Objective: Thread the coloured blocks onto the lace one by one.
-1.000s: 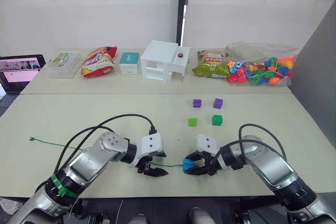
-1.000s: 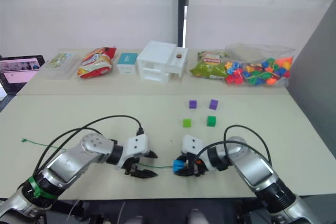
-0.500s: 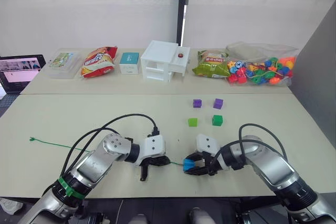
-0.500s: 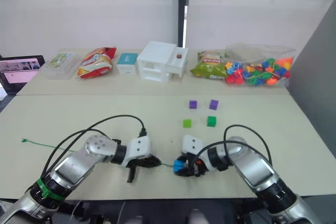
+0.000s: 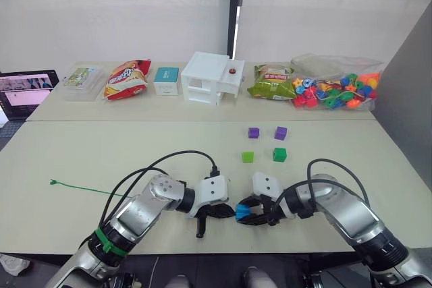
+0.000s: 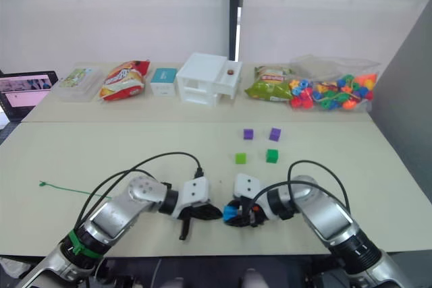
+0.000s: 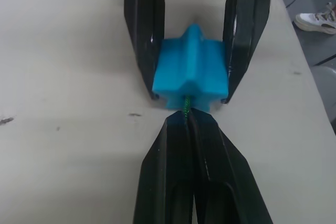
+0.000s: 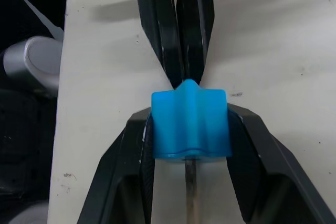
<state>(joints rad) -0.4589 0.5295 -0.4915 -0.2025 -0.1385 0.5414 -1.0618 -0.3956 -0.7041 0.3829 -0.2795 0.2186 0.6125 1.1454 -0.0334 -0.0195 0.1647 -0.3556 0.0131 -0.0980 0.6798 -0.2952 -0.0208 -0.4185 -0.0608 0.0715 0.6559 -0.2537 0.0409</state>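
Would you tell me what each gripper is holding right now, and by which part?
The right gripper clamps the blue block by two opposite sides. The left gripper pinches the green lace right where it enters the block.

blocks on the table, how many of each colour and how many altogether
purple blocks: 2
light green block: 1
dark green block: 1
blue block: 1, clamped in the right gripper, with the lace entering it from the left gripper
total: 5

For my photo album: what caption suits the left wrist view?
Left tool feeds the green lace into a blue block held by the right tool.
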